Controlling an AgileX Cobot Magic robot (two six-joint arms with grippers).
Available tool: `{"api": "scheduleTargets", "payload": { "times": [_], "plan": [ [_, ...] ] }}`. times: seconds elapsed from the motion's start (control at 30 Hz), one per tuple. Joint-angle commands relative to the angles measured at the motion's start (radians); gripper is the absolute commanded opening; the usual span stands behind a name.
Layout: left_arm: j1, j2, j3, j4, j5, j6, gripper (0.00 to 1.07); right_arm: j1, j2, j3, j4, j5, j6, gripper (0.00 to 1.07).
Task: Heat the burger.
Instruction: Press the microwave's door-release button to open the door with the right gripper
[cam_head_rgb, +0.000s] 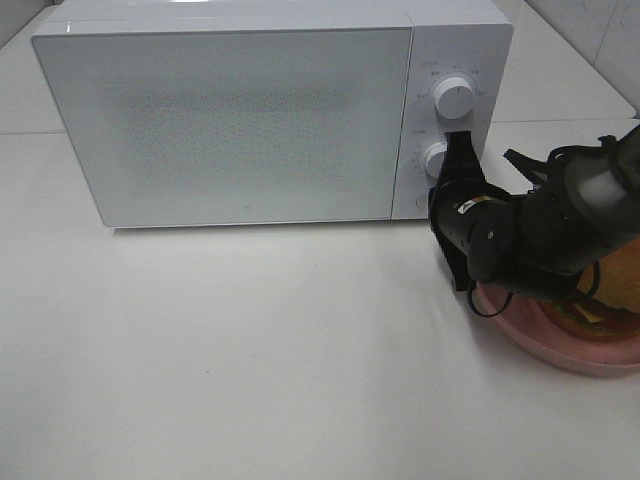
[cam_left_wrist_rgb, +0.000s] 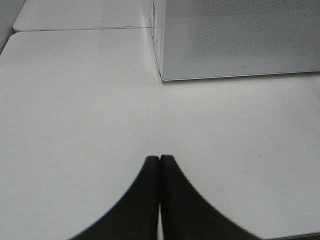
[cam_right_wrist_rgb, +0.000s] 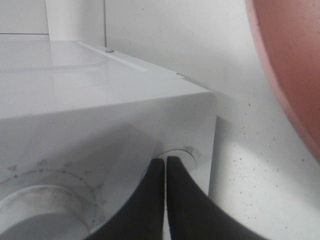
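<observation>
The burger (cam_head_rgb: 615, 292) lies on a pink plate (cam_head_rgb: 560, 345) at the right edge of the table, and only a strip of bun and cheese shows behind my right arm. The white microwave (cam_head_rgb: 230, 120) stands at the back with its door closed. My right gripper (cam_head_rgb: 459, 142) is shut and empty, its tips against the control panel just beside the lower knob (cam_head_rgb: 434, 158). In the right wrist view the shut gripper (cam_right_wrist_rgb: 165, 161) points at the panel near a small round button (cam_right_wrist_rgb: 182, 152). My left gripper (cam_left_wrist_rgb: 160, 160) is shut over bare table, holding nothing.
An upper knob (cam_head_rgb: 454, 98) sits above the lower one on the panel. The microwave's front left corner (cam_left_wrist_rgb: 162, 75) shows ahead of the left gripper. White tabletop (cam_head_rgb: 250, 340) stretches in front of the microwave. The pink plate's rim (cam_right_wrist_rgb: 290, 65) fills one corner of the right wrist view.
</observation>
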Motion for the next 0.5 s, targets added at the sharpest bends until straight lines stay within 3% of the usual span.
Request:
{"api": "scheduleTargets", "payload": {
  "times": [0.03, 0.5],
  "plan": [
    [0.004, -0.019, 0.002, -0.002, -0.011, -0.005, 0.00, -0.005, 0.002, -0.007, 0.001, -0.005, -0.014, 0.00],
    [0.004, -0.019, 0.002, -0.002, -0.011, -0.005, 0.00, -0.005, 0.011, -0.066, -0.020, 0.004, -0.045, 0.00]
  ]
}}
